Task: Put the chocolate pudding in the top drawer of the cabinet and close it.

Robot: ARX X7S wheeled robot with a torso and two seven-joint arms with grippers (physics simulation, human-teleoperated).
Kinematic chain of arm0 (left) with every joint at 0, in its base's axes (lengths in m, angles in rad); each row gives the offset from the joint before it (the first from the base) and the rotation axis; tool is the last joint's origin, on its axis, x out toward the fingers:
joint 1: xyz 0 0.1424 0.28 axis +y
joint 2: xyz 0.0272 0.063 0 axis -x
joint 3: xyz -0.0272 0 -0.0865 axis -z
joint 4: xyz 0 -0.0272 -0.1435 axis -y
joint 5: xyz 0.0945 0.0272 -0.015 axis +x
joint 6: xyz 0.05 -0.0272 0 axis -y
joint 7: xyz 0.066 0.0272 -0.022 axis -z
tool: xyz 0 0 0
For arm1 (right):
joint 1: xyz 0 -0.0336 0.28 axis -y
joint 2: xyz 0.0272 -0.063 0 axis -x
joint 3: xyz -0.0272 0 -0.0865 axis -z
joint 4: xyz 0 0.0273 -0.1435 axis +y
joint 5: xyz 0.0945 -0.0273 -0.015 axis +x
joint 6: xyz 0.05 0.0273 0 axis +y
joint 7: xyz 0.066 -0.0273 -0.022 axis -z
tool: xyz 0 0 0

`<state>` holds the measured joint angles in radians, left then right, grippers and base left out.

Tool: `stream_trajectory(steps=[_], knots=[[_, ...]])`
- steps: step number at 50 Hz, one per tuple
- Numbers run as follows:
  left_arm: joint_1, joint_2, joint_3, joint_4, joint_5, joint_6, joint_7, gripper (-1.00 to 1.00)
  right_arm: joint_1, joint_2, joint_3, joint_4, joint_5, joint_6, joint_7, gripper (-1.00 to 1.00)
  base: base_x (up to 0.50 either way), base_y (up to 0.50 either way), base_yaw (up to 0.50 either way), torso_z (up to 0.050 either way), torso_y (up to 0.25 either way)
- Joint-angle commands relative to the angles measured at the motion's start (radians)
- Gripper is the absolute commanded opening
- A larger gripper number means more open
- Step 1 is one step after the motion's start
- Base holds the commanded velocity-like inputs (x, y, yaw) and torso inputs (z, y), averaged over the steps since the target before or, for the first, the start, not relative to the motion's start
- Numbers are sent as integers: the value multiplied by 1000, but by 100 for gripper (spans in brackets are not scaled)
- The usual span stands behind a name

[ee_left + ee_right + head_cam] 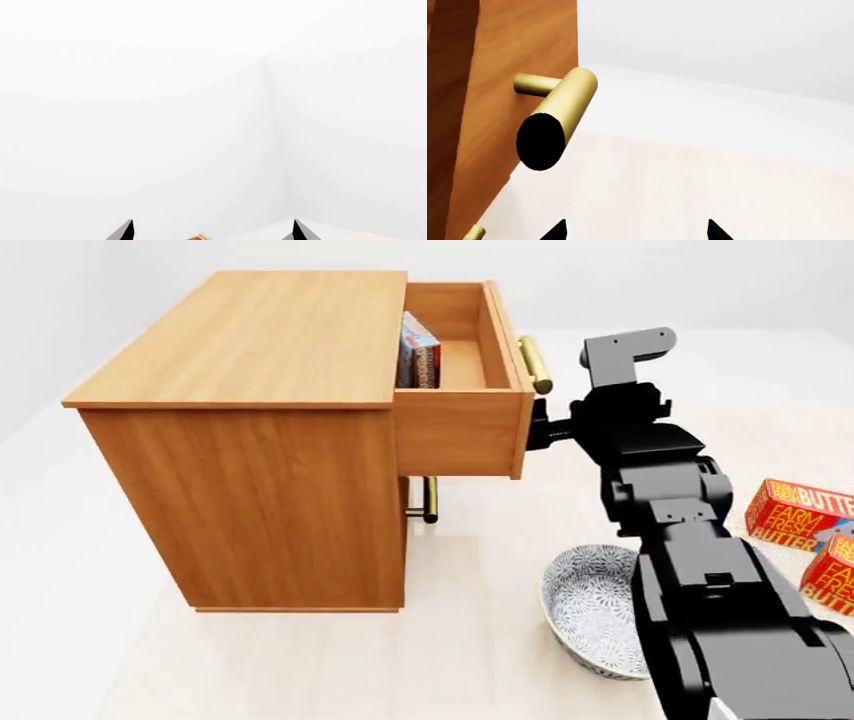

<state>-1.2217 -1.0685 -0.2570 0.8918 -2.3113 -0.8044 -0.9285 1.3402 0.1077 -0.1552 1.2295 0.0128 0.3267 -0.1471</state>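
Patterned bowl (594, 610) on the floor beside the right arm (694, 570); two butter boxes (807, 525) at far right. Right gripper (637, 231), tips apart and holding nothing, just by the brass handle (560, 107) of the top drawer (461, 435). Drawer pulled out of the cabinet (254, 430); chocolate pudding (416, 355) upright inside. Left gripper (213, 231): tips apart, empty.

Bare simulated room here: blank white walls (694, 280), pale wood-look floor (267, 660), just a wooden cabinet (254, 450) and scattered groceries.
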Motion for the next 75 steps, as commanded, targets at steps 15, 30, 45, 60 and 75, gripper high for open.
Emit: stream_trajectory(steps=[15,30,45,60,75], knots=[[-19,-24,4,10,-34,25,-21,100,-123,-60,-18,-393,68,233,-40,100,0,0,0,0,0],[9,-29,-27,18,-57,36,-40,100,-174,-100,-87,-451,135,261,-38,100,0,0,0,0,0],[37,-11,-33,13,-33,13,-31,100,-156,-103,-262,-478,356,260,42,100,0,0,0,0,0],[86,0,-90,12,-27,-12,-21,100,-138,-98,-379,-516,509,257,104,100,0,0,0,0,0],[111,9,-122,19,-34,-14,-24,100,-145,-68,-408,-579,574,276,138,100,0,0,0,0,1]])
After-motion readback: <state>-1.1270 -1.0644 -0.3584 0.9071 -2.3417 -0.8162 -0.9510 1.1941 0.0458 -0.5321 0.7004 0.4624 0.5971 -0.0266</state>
